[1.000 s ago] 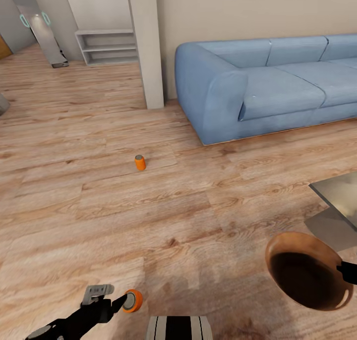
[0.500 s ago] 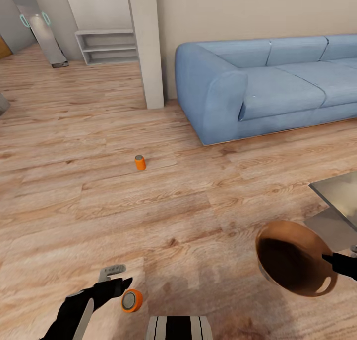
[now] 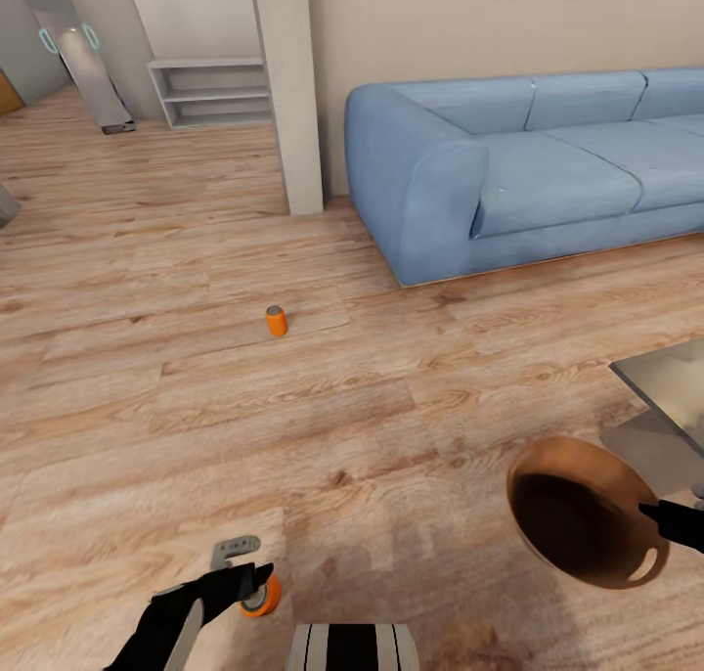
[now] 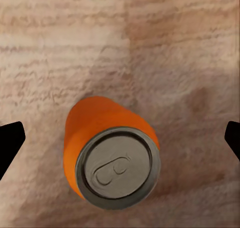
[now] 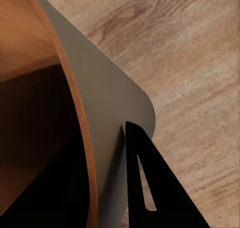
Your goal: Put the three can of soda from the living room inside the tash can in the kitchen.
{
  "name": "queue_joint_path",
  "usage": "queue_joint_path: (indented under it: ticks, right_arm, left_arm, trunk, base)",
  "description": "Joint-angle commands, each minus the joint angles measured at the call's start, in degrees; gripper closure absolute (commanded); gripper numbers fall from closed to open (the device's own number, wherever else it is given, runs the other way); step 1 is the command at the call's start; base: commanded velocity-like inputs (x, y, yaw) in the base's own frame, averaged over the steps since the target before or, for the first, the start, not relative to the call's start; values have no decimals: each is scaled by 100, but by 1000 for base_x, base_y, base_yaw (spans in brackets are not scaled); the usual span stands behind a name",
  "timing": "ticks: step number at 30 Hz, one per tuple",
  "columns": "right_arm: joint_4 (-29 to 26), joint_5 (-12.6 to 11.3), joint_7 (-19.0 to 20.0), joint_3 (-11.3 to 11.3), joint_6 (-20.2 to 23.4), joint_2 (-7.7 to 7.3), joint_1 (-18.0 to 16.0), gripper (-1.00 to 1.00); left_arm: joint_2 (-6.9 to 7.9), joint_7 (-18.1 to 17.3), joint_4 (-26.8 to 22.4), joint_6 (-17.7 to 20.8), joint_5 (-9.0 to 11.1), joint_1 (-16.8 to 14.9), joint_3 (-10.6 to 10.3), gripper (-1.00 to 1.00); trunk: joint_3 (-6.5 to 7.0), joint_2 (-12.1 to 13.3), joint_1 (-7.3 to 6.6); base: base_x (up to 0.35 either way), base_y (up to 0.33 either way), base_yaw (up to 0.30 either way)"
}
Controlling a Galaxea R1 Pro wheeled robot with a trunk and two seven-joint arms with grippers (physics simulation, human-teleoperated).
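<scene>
An orange can of soda (image 3: 262,598) lies on the wood floor right in front of my base. My left gripper (image 3: 246,563) hangs over it, open. In the left wrist view the can (image 4: 112,153) shows its silver top between the black fingertips (image 4: 11,140), which stand wide apart and do not touch it. A second orange can of soda (image 3: 277,320) stands upright farther out on the floor. The coppery trash can (image 3: 587,524) hangs tilted at the lower right, my right gripper (image 3: 657,519) shut on its rim. Its wall (image 5: 100,113) sits against a finger (image 5: 145,188).
A light-blue sofa (image 3: 508,172) fills the back right, with a pale pillar (image 3: 288,84) to its left. The corner of a grey coffee table (image 3: 665,387) juts in at the right, just above the trash can. A low white shelf (image 3: 210,89) stands at the far wall.
My left gripper drew back from the near can, opened, then came forward over it. The right arm shifted the trash can to the left and a little higher. The can barely moved.
</scene>
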Motion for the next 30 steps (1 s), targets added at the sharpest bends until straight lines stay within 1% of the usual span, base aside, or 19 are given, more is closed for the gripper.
queue_joint_path:
  ticks: [1, 3, 5, 8, 16, 18, 20, 22, 25, 30]
  right_arm:
    - [-1, -56, 11, 2, 23, 0, -2, 100]
    - [-1, -57, 11, 3, 23, -3, -2, 100]
    - [-1, -57, 11, 3, 23, -6, -2, 100]
    - [-1, -57, 11, 3, 23, -4, -2, 100]
    - [-1, -57, 11, 3, 23, 1, -2, 100]
    - [-1, -57, 11, 3, 23, 1, -2, 100]
    - [-1, -57, 11, 3, 23, 0, -2, 100]
    - [-1, -57, 11, 3, 23, 0, -2, 100]
    - [-1, -57, 11, 3, 23, 0, -2, 100]
    - [-1, -55, 11, 3, 23, 0, -2, 100]
  left_arm:
    - [-36, 1, 146, -62, -39, -47, 1, -100]
    - [-81, 4, 387, -197, -140, -133, 3, -100]
    - [-122, 6, 700, -395, -300, -249, 7, -100]
    - [-165, 7, 957, -521, -410, -330, 9, -100]
    - [-200, 16, 1101, -587, -463, -369, 10, -100]
    - [-198, 90, 1112, -592, -464, -370, 6, -100]
    - [-197, 317, 1139, -613, -460, -370, 3, -100]
    - [-197, 439, 1184, -666, -459, -371, 2, -100]
    - [-197, 542, 1257, -785, -457, -371, 1, -100]
    - [-191, 609, 1306, -849, -457, -373, 1, -100]
  trunk:
    - [0, 0, 0]
    - [0, 0, 0]
    - [0, 0, 0]
    - [0, 0, 0]
    - [0, 0, 0]
    - [0, 0, 0]
    - [0, 0, 0]
    - [0, 0, 0]
    - [0, 0, 0]
    - [0, 0, 0]
  base:
    - [0, 0, 0]
    - [0, 0, 0]
    - [0, 0, 0]
    - [0, 0, 0]
    - [0, 0, 0]
    - [0, 0, 0]
    - [0, 0, 0]
    - [0, 0, 0]
    - [0, 0, 0]
    - [0, 0, 0]
